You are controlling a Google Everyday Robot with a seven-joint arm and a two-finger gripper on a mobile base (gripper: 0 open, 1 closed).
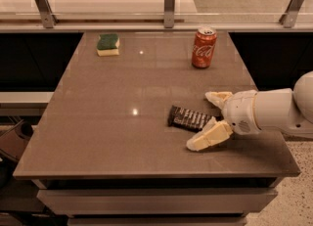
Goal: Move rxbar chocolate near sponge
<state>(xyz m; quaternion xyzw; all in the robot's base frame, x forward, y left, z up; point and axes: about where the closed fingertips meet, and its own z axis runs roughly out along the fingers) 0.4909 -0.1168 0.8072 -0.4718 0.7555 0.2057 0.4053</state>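
Note:
The rxbar chocolate (pixel 189 118) is a flat dark bar with white lettering, lying on the brown table (pixel 122 137) right of center. My gripper (pixel 207 120) comes in from the right, open, with its cream fingers (pixel 208 137) spread to either side of the bar's right end. The near finger lies in front of the bar, the far finger behind it. The sponge (pixel 108 44), green on top with a pale yellow base, sits at the far left of the table, well away from the bar.
A red Coca-Cola can (pixel 203 47) stands upright at the far right, behind the gripper. A glass rail with metal posts (pixel 169 5) runs along the table's back edge. The table's front edge is close to the gripper.

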